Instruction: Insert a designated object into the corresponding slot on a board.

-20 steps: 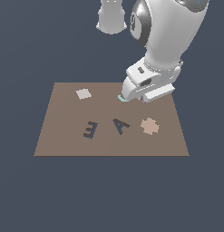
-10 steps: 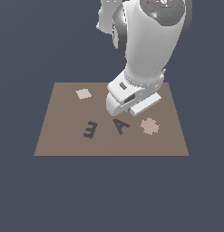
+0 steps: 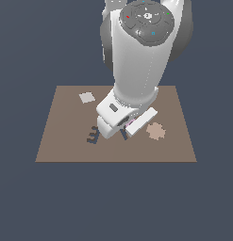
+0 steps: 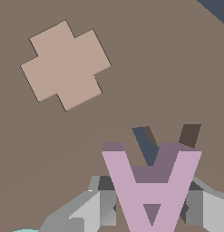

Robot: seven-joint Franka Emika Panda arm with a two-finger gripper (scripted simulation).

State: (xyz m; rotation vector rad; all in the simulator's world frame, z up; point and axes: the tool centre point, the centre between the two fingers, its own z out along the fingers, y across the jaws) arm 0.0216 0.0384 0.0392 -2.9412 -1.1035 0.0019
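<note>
Our gripper (image 3: pixel 123 132) hangs low over the brown board (image 3: pixel 61 141) in the exterior view, with the bulky white arm above it hiding most of the middle of the board. Between the fingertips we see only a thin sliver of the lilac letter A (image 3: pixel 130 123), so from here we cannot judge the grip. Taking the gripper as our landmark, the dark E-shaped recess (image 3: pixel 92 135) lies just beside it toward the exterior view's left, partly covered by the hand. The tan cross-shaped tile (image 3: pixel 156 131) sits near the gripper toward the exterior view's right, flat on the board. A pale square tile (image 3: pixel 87 97) lies farther off, toward the board's far left corner. The A-shaped slot is partly hidden beneath the hand in this view.

In the wrist view our gripper (image 4: pixel 152 206) is clamped on the lilac letter A (image 4: pixel 152 181), a grey finger (image 4: pixel 104 199) pressed against each of its sides. The letter is held flat and above the board (image 4: pixel 131 54), not touching it. Directly behind the letter we see parts of the dark navy A-shaped slot (image 4: pixel 145 142) showing past its top edge; the letter is very near it but not seated in it. The cross-shaped tile (image 4: pixel 65 65) lies a little apart from the gripper, flush with the board surface.
</note>
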